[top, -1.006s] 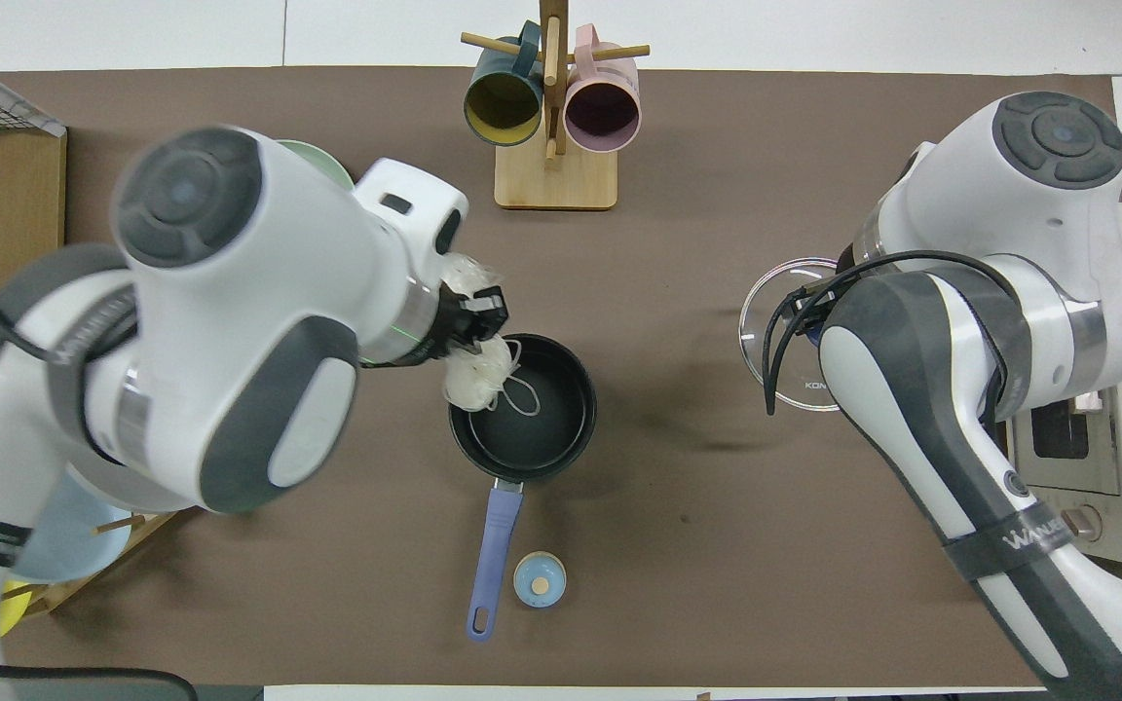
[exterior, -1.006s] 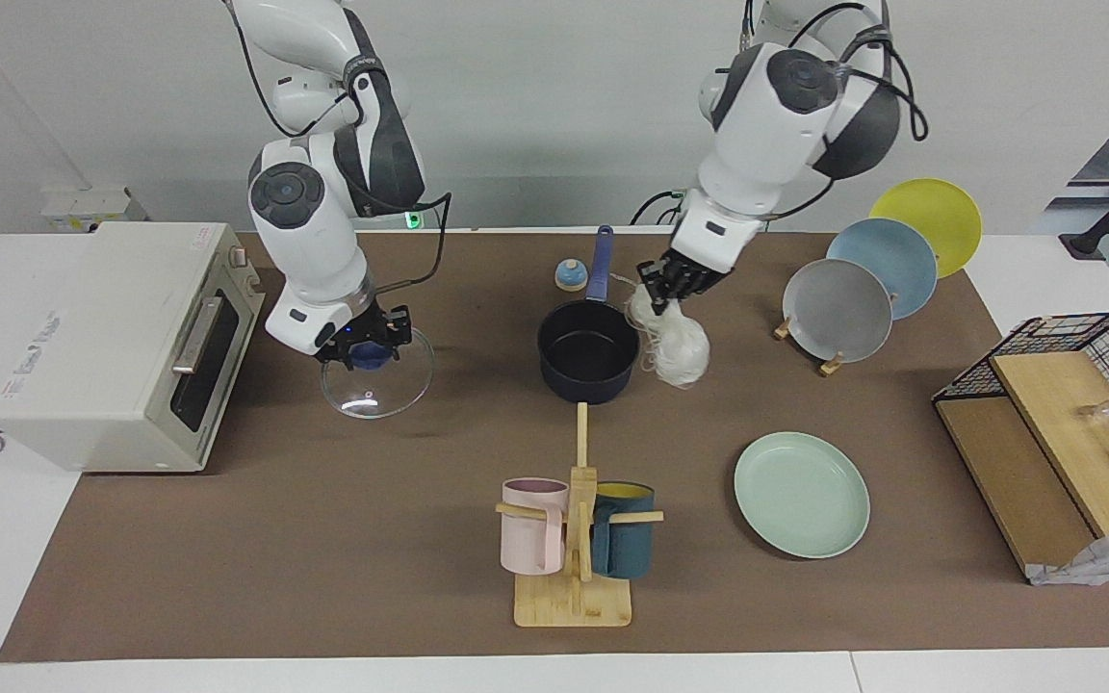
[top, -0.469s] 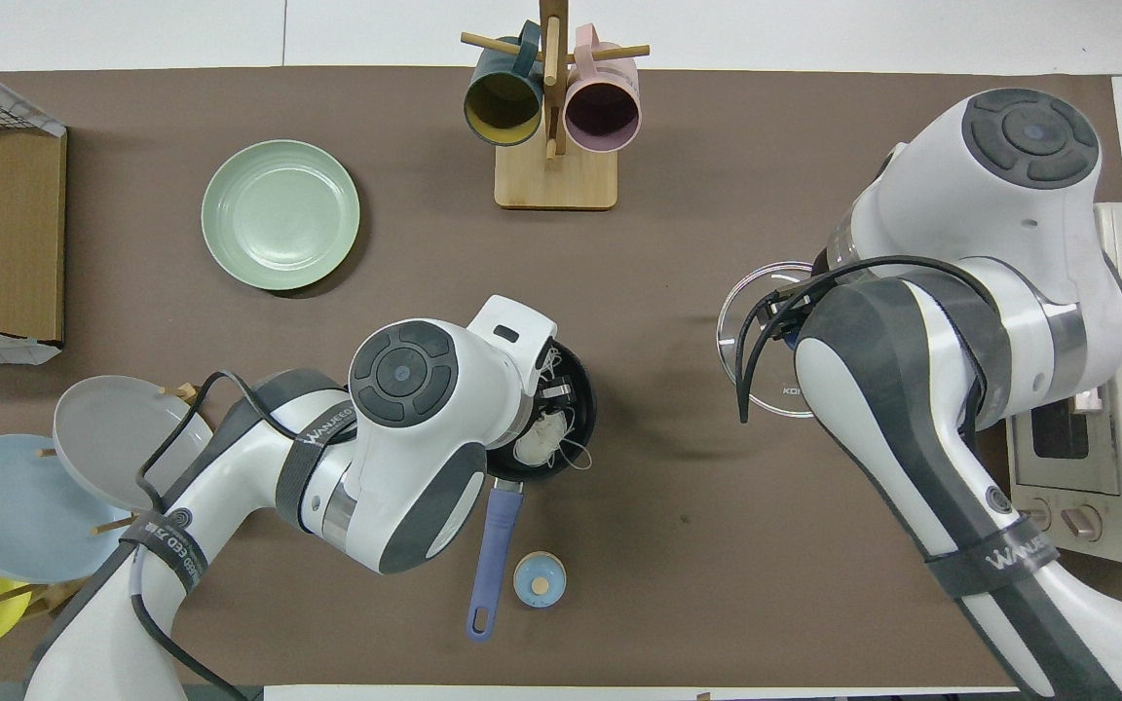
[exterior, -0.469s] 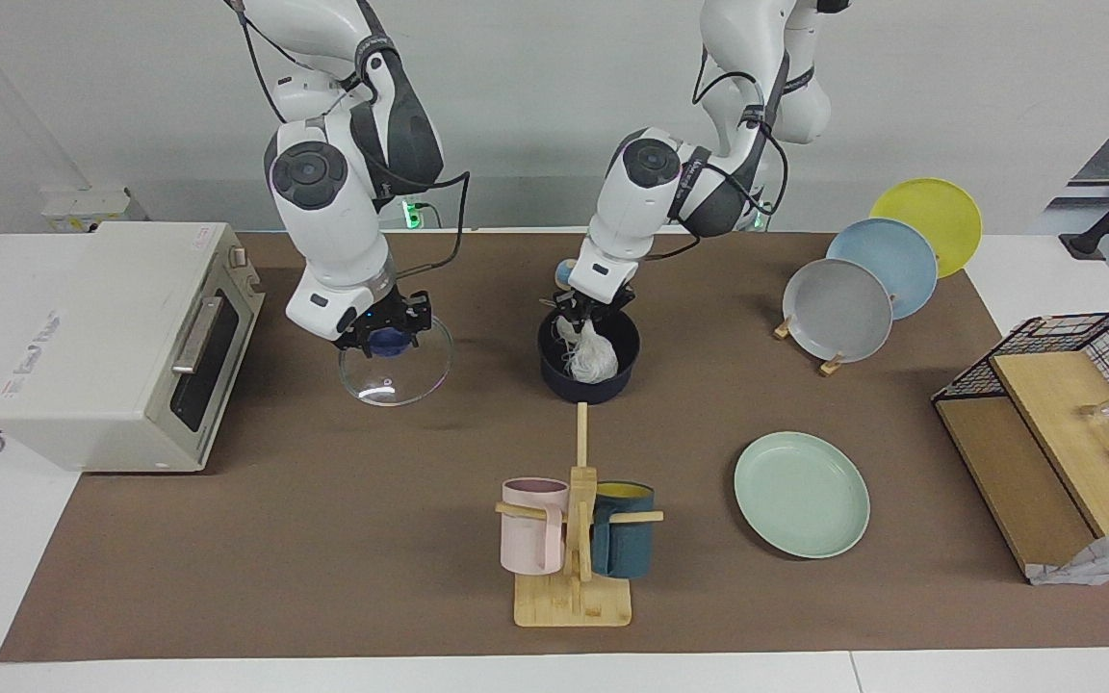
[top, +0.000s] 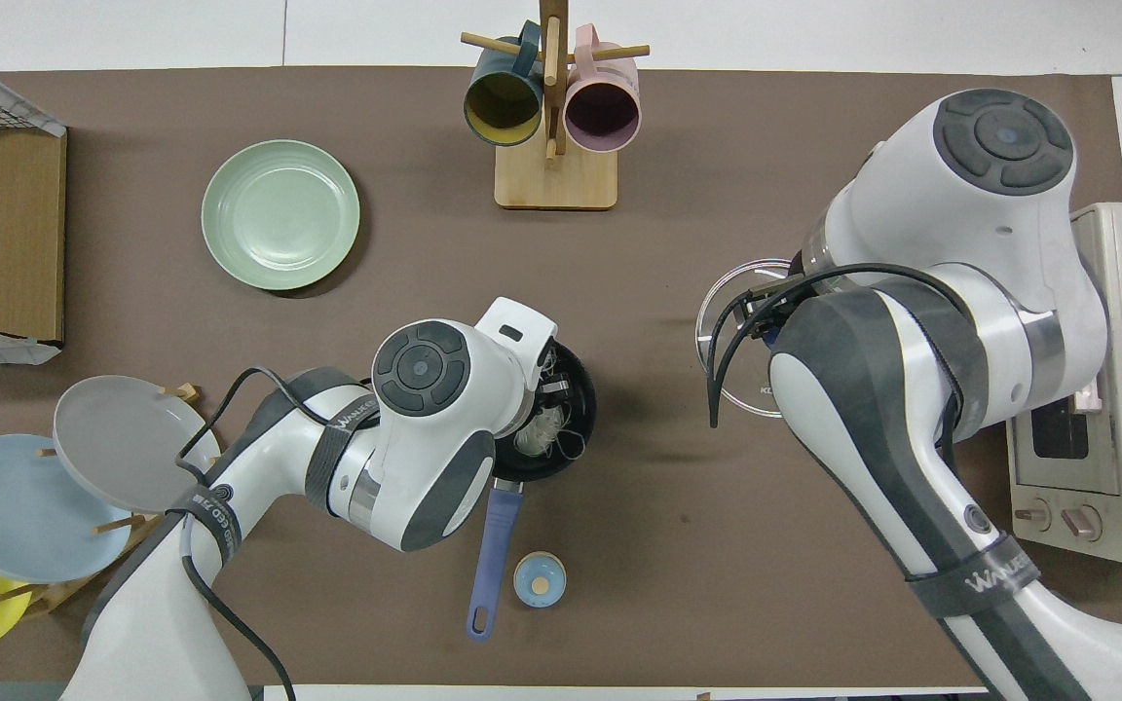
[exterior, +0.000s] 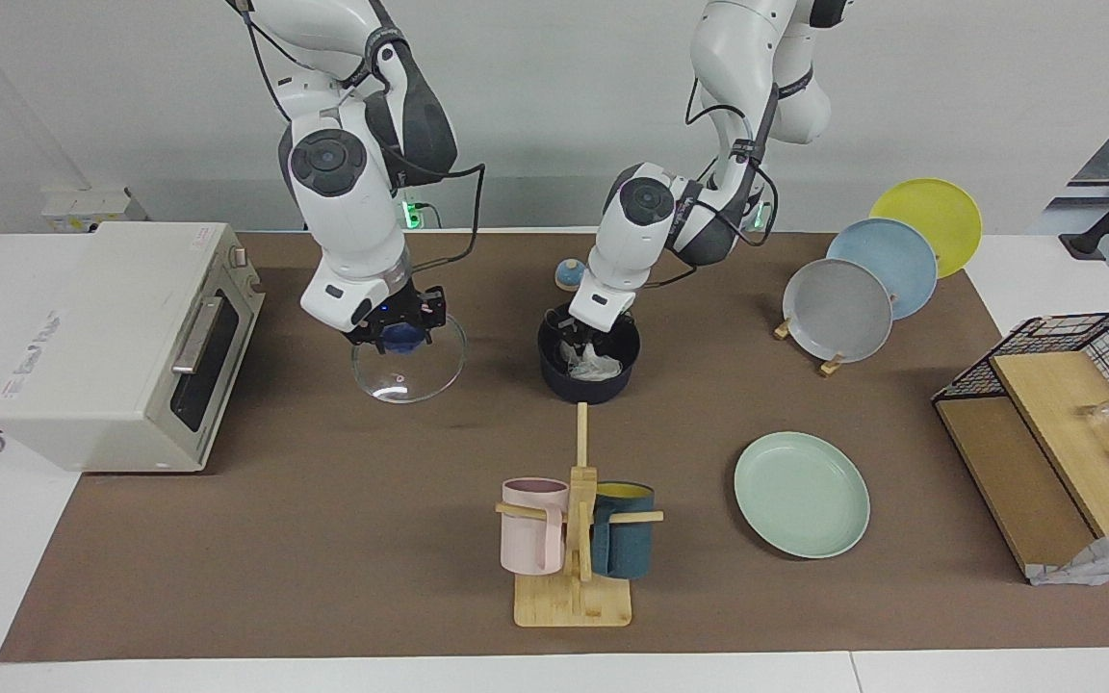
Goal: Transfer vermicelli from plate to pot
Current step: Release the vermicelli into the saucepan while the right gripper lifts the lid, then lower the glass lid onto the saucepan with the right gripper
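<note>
The pot (exterior: 588, 364) sits mid-table with its long blue handle (top: 493, 560) pointing toward the robots, and the vermicelli (exterior: 593, 362) lies inside it — a pale, wispy heap against the black interior. The left gripper (exterior: 580, 337) is lowered into the pot's mouth; whether its fingers are apart or together cannot be told. The mint-green plate (exterior: 802, 493) lies bare, farther from the robots than the pot and toward the left arm's end of the table. The right gripper (exterior: 399, 331) is clamped on the blue knob of a glass lid (exterior: 409, 361), holding it above the mat beside the pot, toward the toaster oven (exterior: 102, 342). On the mug rack (exterior: 574, 539), the pink mug (top: 602, 105) and the dark teal mug (top: 503, 103) show nothing inside.
</note>
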### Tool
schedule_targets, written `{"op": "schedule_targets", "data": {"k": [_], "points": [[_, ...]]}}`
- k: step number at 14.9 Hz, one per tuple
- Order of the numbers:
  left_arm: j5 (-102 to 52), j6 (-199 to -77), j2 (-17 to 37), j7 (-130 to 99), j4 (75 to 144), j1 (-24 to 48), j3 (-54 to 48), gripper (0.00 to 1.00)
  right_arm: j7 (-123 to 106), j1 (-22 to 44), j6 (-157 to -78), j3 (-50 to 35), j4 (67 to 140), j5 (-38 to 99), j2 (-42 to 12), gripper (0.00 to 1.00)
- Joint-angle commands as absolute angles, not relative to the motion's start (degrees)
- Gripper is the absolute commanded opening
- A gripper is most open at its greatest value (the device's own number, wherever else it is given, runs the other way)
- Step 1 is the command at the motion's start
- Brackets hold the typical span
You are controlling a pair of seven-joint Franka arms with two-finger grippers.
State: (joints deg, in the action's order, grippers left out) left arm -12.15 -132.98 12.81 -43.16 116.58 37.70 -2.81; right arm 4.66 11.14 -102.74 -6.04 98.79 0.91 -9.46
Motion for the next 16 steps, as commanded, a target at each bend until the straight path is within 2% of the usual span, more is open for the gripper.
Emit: {"op": "schedule_targets", "data": {"k": [1, 4, 8, 12, 16], "points": [[-13.19, -131.5, 11.17, -39.73, 117.42, 37.53, -1.93, 1.0, 7.72, 11.95, -101.34, -6.59, 97.29, 1.67, -9.67, 0.38], [-12.92, -121.5, 4.77, -34.48, 115.5, 32.54, -1.41, 1.0, 10.62, 13.27, -101.86, -6.59, 97.38, 1.67, -9.76, 0.38], [-11.87, -105.59, -2.44, -24.64, 108.39, 20.34, -1.32, 1.0, 16.84, 16.25, -102.48, -6.77, 96.16, 6.06, -9.75, 0.38], [-7.57, -96.43, -4.74, -13.73, 102.22, 9.69, -1.23, 1.0, 28.89, 27.22, -109.32, -6.68, 95.54, 5.19, -11.33, 0.37], [-5.36, -95.8, -5.36, -8.7, 102.39, 5.36, -1.14, 1.0, 32.52, 33.13, -112.05, -6.68, 95.71, 1.06, -13.7, 0.37]]}}
